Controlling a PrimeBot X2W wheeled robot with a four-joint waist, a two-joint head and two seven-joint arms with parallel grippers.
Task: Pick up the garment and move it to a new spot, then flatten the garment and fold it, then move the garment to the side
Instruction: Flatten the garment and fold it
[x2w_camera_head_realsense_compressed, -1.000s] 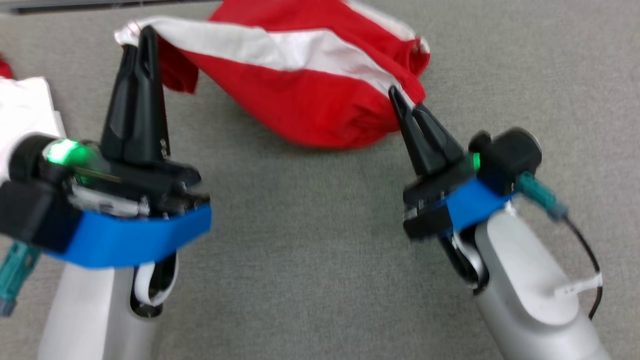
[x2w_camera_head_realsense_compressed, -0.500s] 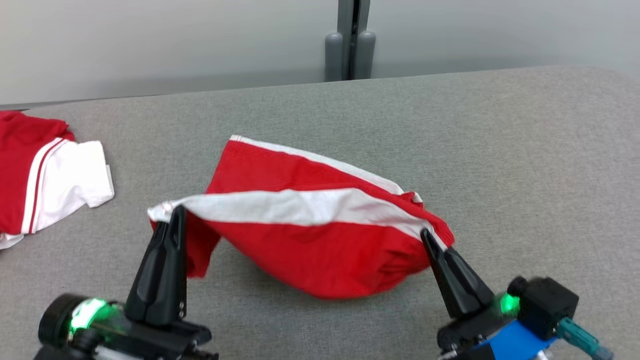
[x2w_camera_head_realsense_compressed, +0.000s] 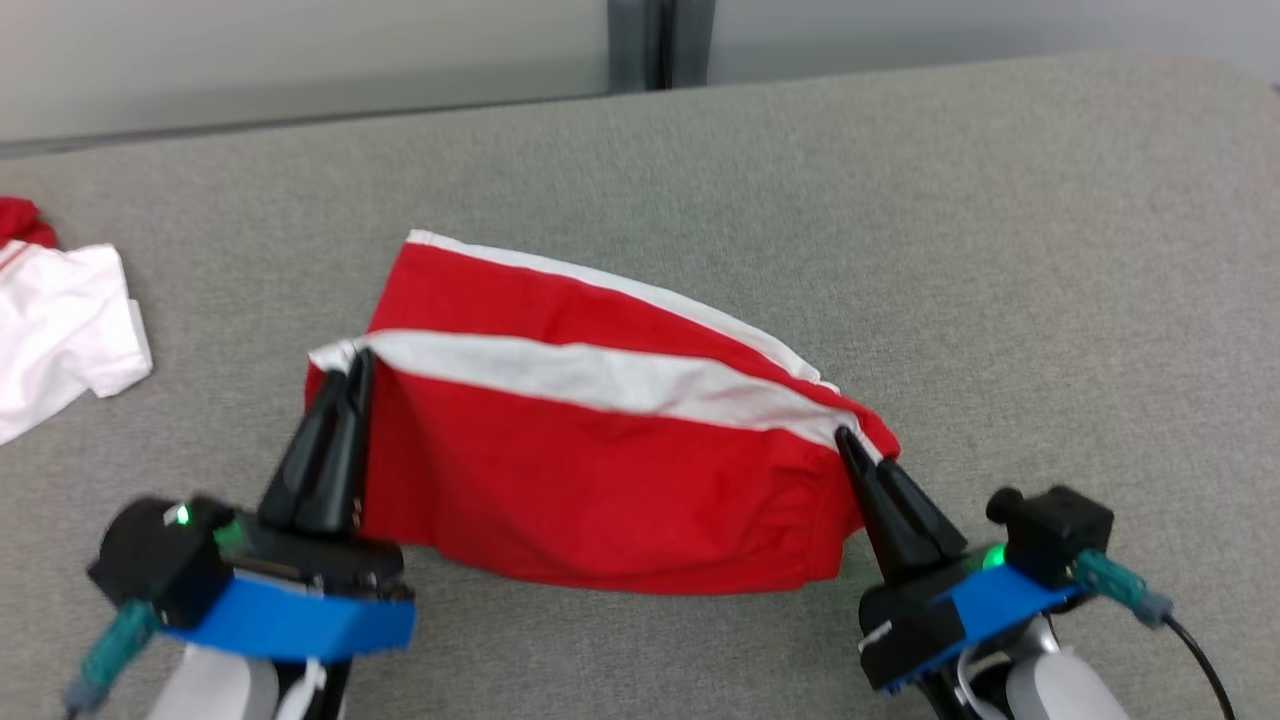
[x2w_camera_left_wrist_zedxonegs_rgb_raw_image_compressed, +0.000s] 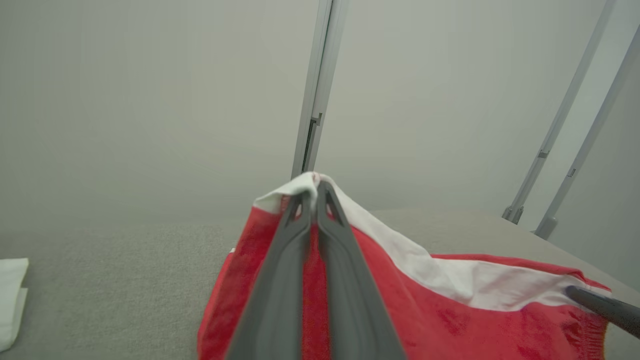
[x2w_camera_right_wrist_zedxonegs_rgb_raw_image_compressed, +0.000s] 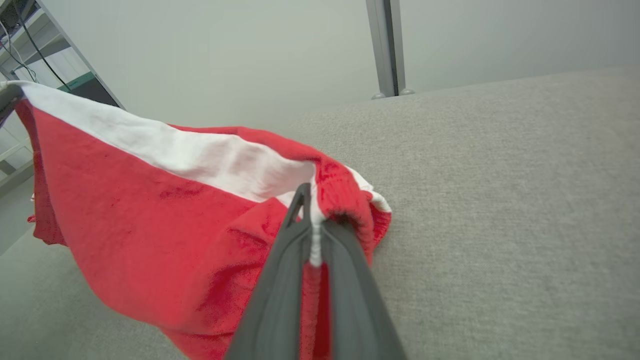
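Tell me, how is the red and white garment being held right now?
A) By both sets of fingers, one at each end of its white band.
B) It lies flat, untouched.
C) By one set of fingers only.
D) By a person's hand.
A: the left fingers and the right fingers are each shut on one end of the white band of the garment.

Garment (x2w_camera_head_realsense_compressed: 600, 480) soft matt cloth; table (x2w_camera_head_realsense_compressed: 1000, 250) rough woven fabric.
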